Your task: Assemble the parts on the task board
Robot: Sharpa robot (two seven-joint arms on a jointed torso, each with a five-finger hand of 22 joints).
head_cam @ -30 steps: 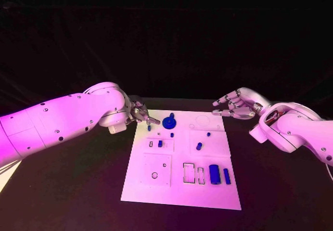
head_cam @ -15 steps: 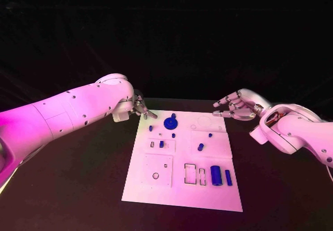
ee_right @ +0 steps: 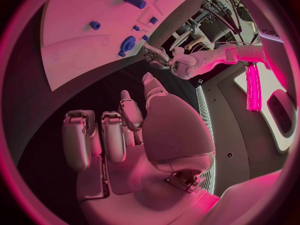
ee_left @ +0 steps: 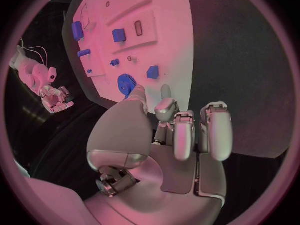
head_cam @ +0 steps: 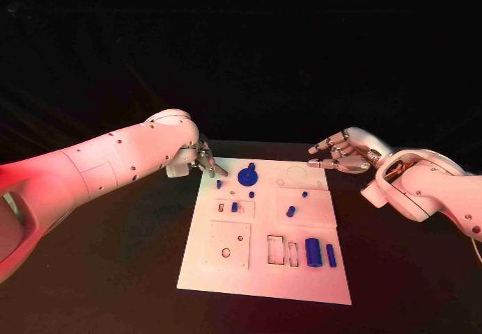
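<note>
A: What sits nearest the camera?

B: The right hand (ee_right: pixel 134 135), palm up toward the lens, its fingers (ee_right: pixel 78 140) bent inward and apart, nothing between them.

A: And past it?

B: The white task board (ee_right: pixel 75 40) on the black table (ee_right: pixel 37 110). On it stand a blue gear (ee_right: pixel 128 43), a small blue peg (ee_right: pixel 95 24), a blue cylinder (ee_right: pixel 134 1) lying flat, and a small blue block (ee_right: pixel 153 20).

A: Anything beside the gear?

B: The left hand (ee_right: pixel 157 55) hangs just off the board's edge near it, fingertips pointed toward it; whether they touch anything is unclear.
</note>
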